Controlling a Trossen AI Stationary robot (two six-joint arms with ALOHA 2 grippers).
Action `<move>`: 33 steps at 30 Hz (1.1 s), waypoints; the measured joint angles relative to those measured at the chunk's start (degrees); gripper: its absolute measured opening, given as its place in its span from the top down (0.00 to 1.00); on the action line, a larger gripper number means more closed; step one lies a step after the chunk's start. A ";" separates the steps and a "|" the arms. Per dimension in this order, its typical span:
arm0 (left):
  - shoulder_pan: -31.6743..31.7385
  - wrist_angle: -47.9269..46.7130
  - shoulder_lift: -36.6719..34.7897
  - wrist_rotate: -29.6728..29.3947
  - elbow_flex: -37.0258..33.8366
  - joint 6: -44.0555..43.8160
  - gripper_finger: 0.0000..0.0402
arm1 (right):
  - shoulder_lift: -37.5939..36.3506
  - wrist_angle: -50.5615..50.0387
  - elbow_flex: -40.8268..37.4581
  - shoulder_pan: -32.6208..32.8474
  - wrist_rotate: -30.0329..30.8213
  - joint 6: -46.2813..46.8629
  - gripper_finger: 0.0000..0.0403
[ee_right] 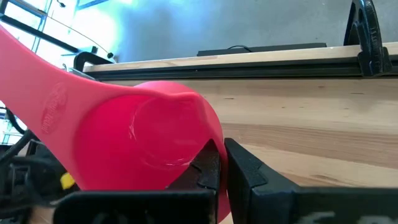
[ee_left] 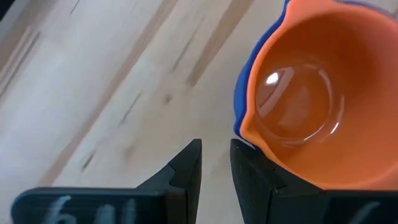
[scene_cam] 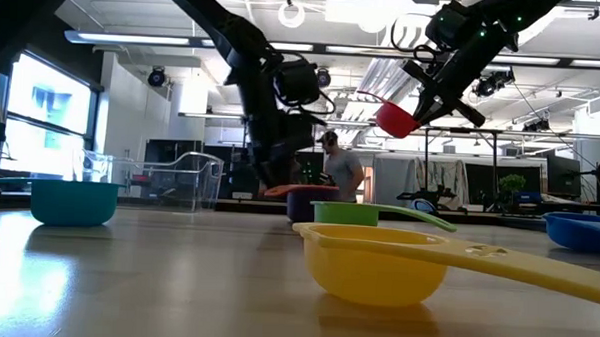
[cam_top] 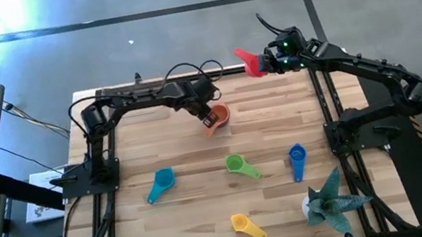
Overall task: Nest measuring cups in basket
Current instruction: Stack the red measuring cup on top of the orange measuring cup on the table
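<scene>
- Worktop [cam_top: 173, 151] of pale wood planks, seen from above with both arms reaching in from the left and right sides.
- Basket [scene_cam: 190, 180]: clear bin visible only in the low view, far back on the left; it cannot be made out from above.
- Light blue cup [cam_top: 160, 182] lies left of centre on the worktop, handle pointing toward the near left.
- Left hand [cam_top: 209, 115] sits over the far middle of the worktop. In the left wrist view its fingers [ee_left: 186, 171] stand almost together with only a narrow slit between them, gripping nothing.
- Orange cup [cam_top: 220, 117] is just beside the left hand, nested inside a dark blue cup [ee_left: 241, 93] whose rim shows around it in the left wrist view.
- Yellow cup [cam_top: 244, 224] lies near the front edge, centre, handle toward the near right.
- Green cup [cam_top: 238, 164] lies mid-worktop, between the light blue cup and the second blue cup [cam_top: 296, 158] on the right, whose handle points toward the front.
- Right hand [cam_top: 264, 62] is raised above the far edge, clamped on the rim of the red cup [cam_top: 251, 61]; the low view shows that cup well clear of the worktop.
- Teal spiky figure [cam_top: 327, 200] stands at the near right corner.
- Person [scene_cam: 338, 170] stands in the room behind, seen in the low view.
</scene>
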 joint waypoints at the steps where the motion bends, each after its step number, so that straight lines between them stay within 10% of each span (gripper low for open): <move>1: -0.35 0.83 0.00 0.03 0.00 -0.63 0.81 | 0.00 0.02 0.00 0.00 0.00 0.00 1.00; 33: -7.33 11.45 0.00 1.66 0.00 2.08 0.81 | 0.00 -0.44 0.00 0.89 -2.93 -1.00 1.00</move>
